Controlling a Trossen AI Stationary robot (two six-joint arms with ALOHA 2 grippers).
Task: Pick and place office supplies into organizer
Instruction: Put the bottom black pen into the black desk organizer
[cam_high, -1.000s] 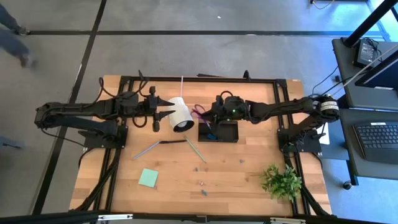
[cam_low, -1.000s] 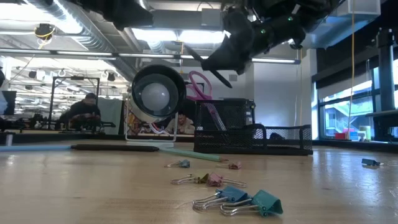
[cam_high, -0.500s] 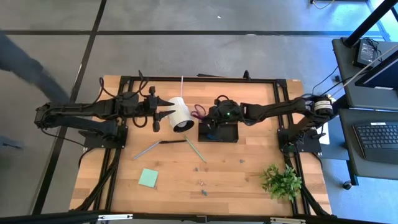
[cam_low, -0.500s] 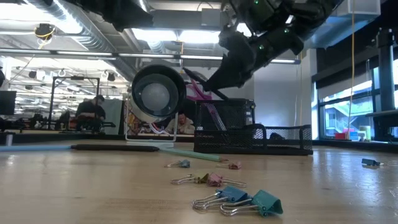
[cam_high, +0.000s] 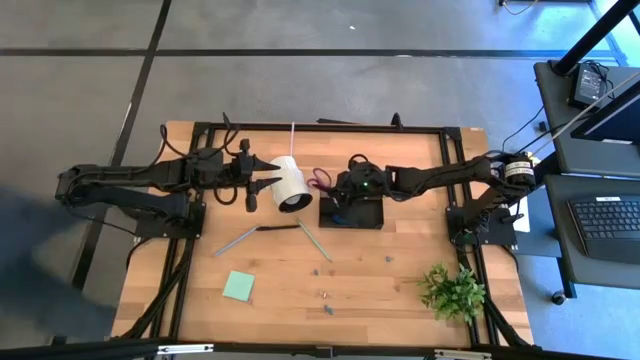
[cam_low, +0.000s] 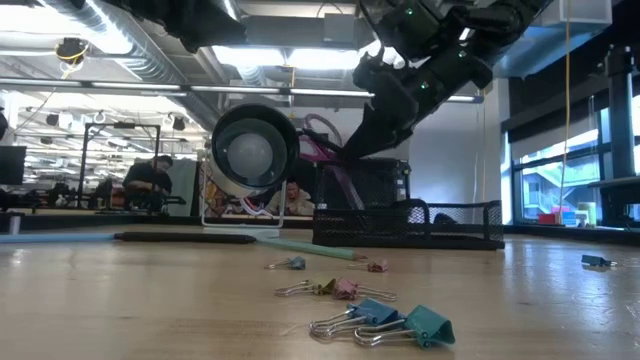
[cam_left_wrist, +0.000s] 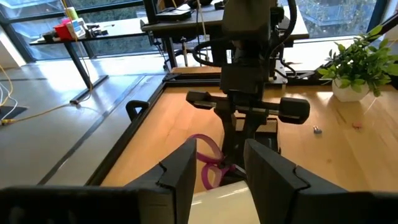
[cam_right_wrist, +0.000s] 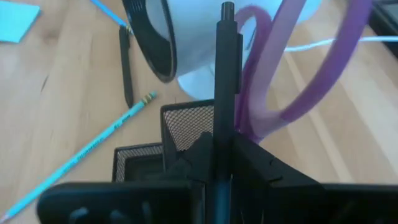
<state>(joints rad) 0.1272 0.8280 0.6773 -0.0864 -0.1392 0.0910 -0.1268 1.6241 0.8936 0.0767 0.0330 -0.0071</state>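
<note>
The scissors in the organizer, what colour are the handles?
Purple; the scissors handles show best in the right wrist view.

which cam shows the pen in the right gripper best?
Right wrist view: the dark pen stands upright, pinched in the right gripper, over the black mesh organizer beside the purple scissors. High view hides it under the arm. Low view shows only part of it above the organizer. Left wrist view shows the gripper but hardly the pen.

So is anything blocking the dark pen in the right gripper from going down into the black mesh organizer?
Nothing visible blocks it. The right gripper holds the dark pen upright over the black mesh organizer, right beside the purple scissor handles.
</note>
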